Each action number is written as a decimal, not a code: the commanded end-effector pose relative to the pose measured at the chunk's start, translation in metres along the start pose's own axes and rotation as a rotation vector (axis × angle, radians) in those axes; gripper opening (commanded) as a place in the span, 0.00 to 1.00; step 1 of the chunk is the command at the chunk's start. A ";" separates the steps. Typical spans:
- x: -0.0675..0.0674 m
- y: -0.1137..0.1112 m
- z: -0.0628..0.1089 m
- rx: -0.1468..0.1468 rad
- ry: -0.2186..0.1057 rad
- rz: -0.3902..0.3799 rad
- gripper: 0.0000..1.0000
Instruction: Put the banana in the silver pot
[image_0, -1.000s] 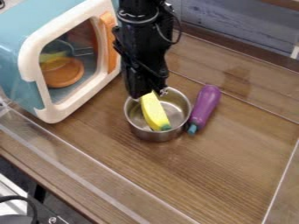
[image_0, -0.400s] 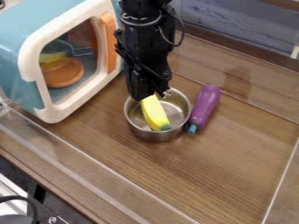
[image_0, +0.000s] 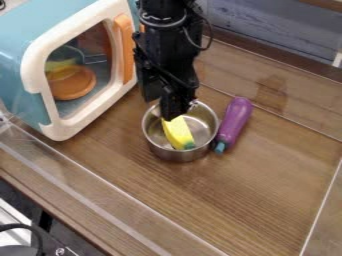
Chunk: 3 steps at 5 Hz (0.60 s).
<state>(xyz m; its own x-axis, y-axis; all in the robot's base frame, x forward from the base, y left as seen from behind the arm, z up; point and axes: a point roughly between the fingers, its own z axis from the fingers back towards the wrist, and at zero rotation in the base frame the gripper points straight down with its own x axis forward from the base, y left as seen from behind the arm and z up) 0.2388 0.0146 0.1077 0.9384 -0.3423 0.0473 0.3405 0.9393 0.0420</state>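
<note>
The banana (image_0: 177, 131) now lies loose in the silver pot (image_0: 179, 133), as it did before, and the tool (image_0: 171, 101) has moved down to it.

No text, label, brand, number or sign could be read anywhere — not on the teal-and-cream toy microwave (image_0: 60, 65), not on the small shiny steel pot (image_0: 156, 141), not on the brown wooden tabletop (image_0: 241, 190) — every visible surface was plain.
</note>
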 end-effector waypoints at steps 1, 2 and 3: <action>0.011 0.002 0.012 0.017 -0.048 -0.004 1.00; 0.014 0.000 0.011 0.014 -0.049 0.002 1.00; 0.018 -0.003 0.010 0.013 -0.051 0.007 1.00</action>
<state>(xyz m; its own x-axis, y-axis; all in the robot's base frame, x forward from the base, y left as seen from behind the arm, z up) 0.2465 0.0066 0.1077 0.9411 -0.3339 0.0543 0.3321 0.9424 0.0391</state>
